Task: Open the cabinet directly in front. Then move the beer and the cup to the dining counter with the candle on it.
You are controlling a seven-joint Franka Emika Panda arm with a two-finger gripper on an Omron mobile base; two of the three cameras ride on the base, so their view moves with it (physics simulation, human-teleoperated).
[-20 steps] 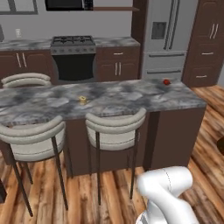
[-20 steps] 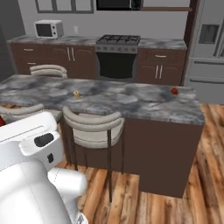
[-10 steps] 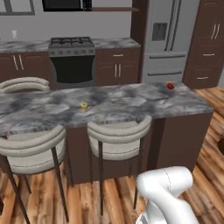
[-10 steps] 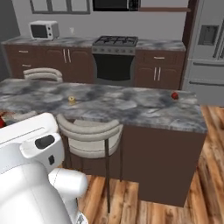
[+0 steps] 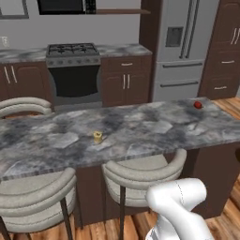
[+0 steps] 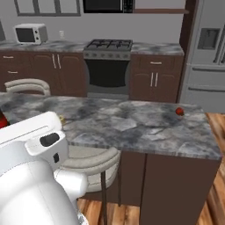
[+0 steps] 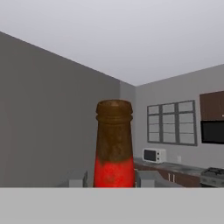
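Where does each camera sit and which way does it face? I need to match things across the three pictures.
Left base view: behind the arm's left, looking forward and down at the dining counter, candle; white arm at lower right.
Right base view: behind its right, same counter, same small red round thing; arm at lower left.
Hand view: on the hand, along the gripper, beer between its fingers.
Hand and right views share the microwave.

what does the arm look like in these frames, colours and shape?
Glossy white arm built of rounded, tube-like segments with bulbous joints. In the right base view, a flat white link carries a dark oval inset and a small dark slot. No cables or logos visible. The pincer shows two small grey finger stubs.
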